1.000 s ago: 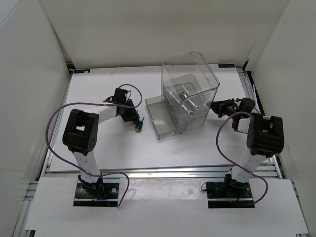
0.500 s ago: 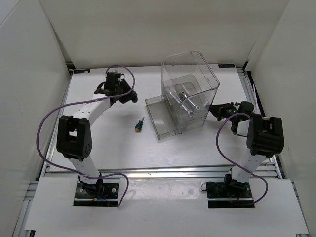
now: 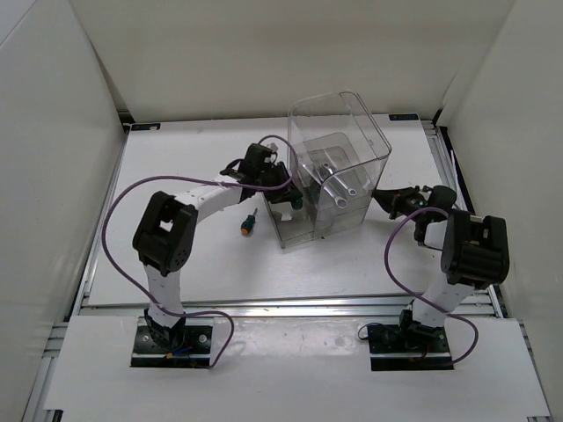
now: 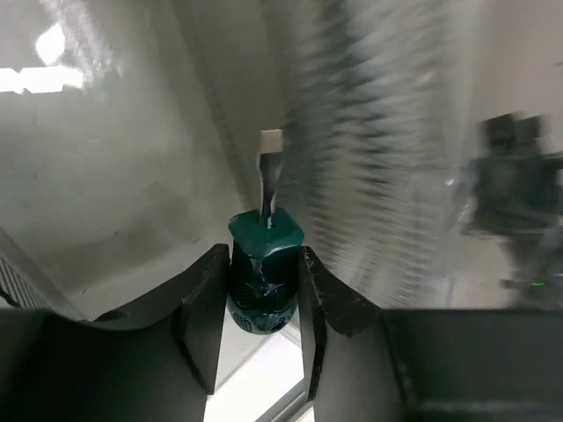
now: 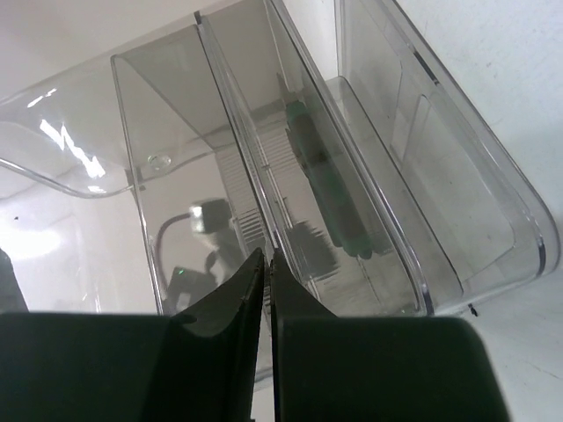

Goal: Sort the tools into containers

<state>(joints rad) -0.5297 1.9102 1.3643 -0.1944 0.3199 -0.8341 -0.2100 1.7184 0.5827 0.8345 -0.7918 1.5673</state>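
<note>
The left arm has swung from just left of the table's middle across to the clear bin (image 3: 347,119). The left gripper (image 4: 264,264) is clamped on the green screwdriver (image 4: 265,237), whose blade points into the bin's low front compartment (the plastic behind is blurred). The orange screwdriver (image 3: 247,223) lies on the table (image 3: 334,264) near the bin. Two wrenches (image 3: 339,185) rest inside the bin. The right gripper (image 5: 266,264), fingers together and empty, sits just beside the bin's right wall.
</note>
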